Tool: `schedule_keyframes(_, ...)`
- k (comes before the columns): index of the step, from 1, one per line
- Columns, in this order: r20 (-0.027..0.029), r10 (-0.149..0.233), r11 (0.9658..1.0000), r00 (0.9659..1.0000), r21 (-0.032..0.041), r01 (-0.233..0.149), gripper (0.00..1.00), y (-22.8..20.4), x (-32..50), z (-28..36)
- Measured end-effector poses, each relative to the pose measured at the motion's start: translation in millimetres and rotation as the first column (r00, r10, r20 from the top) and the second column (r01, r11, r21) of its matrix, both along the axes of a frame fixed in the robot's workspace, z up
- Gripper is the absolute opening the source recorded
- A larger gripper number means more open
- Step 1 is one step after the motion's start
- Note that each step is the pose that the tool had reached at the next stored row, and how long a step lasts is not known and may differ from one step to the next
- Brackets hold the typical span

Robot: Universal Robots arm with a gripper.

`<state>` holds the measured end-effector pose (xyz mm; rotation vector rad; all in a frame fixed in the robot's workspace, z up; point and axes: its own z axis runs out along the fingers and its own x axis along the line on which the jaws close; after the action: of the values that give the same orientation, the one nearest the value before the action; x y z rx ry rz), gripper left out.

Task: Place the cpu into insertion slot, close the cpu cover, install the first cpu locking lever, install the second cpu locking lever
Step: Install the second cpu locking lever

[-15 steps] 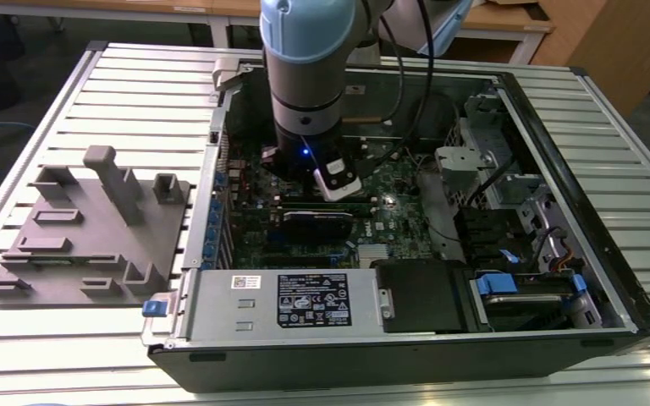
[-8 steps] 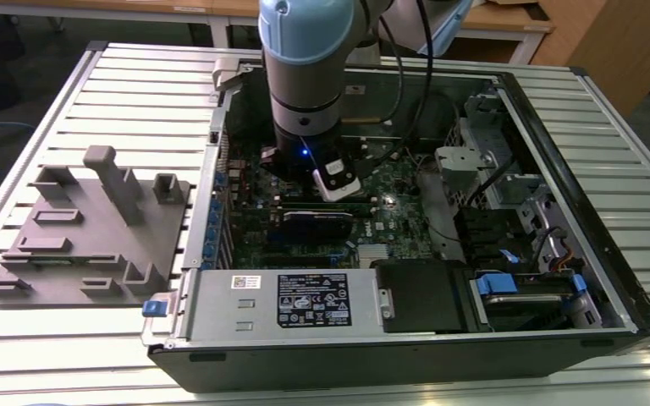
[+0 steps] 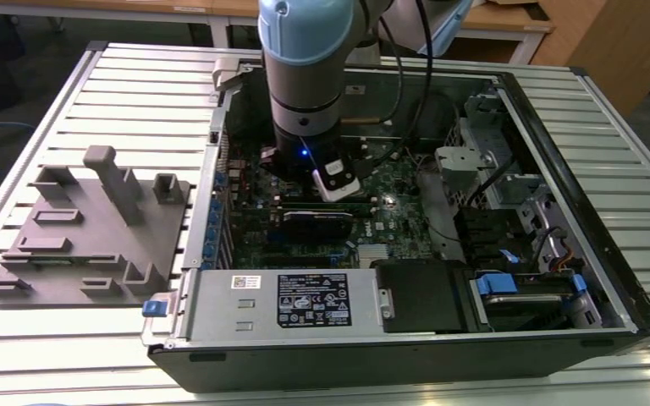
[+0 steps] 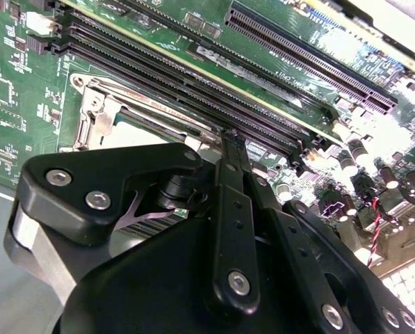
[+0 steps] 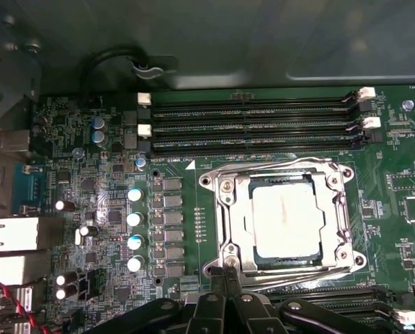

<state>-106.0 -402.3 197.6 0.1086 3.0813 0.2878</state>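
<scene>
The cpu [image 5: 288, 221], a pale silver square, lies in the insertion slot [image 5: 353, 259] on the green board. The cpu cover [image 5: 233, 217], a silvery frame, lies flat over it, and the chip shows through its window. One thin wire lever [image 5: 270, 165] runs along one side of the socket, and another lever [image 5: 301, 277] runs along the side nearest my fingers. My gripper [image 5: 228, 273] is shut, its black fingertips together at the socket's corner by that lever's end. In the second wrist view my gripper [image 4: 231, 139] reaches the same cover [image 4: 96, 115]. In the exterior view my gripper [image 3: 337, 182] hangs low inside the case.
The open computer case [image 3: 596, 194] lies on a slatted table. Long black memory slots [image 5: 256, 125] run beside the socket, with capacitors [image 5: 134, 229] on another side. A grey moulded fixture [image 3: 88, 228] stands at the exterior view's left. The power supply [image 3: 291, 300] sits along the case's front.
</scene>
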Motion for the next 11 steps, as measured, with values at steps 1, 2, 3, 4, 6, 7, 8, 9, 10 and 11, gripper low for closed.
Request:
schedule_keyframes(1,-0.0001,0.0,1.0,1.0,0.0011,0.0,0.1,0.0,-0.1,-0.2)
schedule_keyframes(2,-0.0002,0.0,1.0,1.0,0.003,0.0,0.1,-0.1,-0.4,-0.4)
schedule_keyframes(3,-0.0003,0.0,1.0,1.0,0.0056,0.0,0.1,-0.1,-0.5,-0.6)
schedule_keyframes(4,-0.0003,0.0,1.0,1.0,0.0091,0.0,0.1,0.0,-0.7,-0.8)
schedule_keyframes(6,0.0001,0.0,0.9999,1.0,0.0154,0.0,0.1,0.1,-1.0,-1.2)
schedule_keyframes(7,0.0001,0.0,0.9999,1.0,0.0172,0.0,0.1,0.1,-1.0,-1.4)
schedule_keyframes(8,0.0001,0.0,0.9998,1.0,0.0179,0.0,0.1,0.1,-1.0,-1.5)
schedule_keyframes(9,0.0001,0.0,0.9998,1.0,0.0185,0.0,0.1,0.1,-1.0,-1.7)
schedule_keyframes(10,0.0001,0.0,0.9998,1.0,0.019,0.0,0.1,0.1,-1.1,-2.0)
schedule_keyframes(11,0.0,0.0,0.9998,1.0,0.0194,0.0,0.1,0.0,-1.2,-2.2)
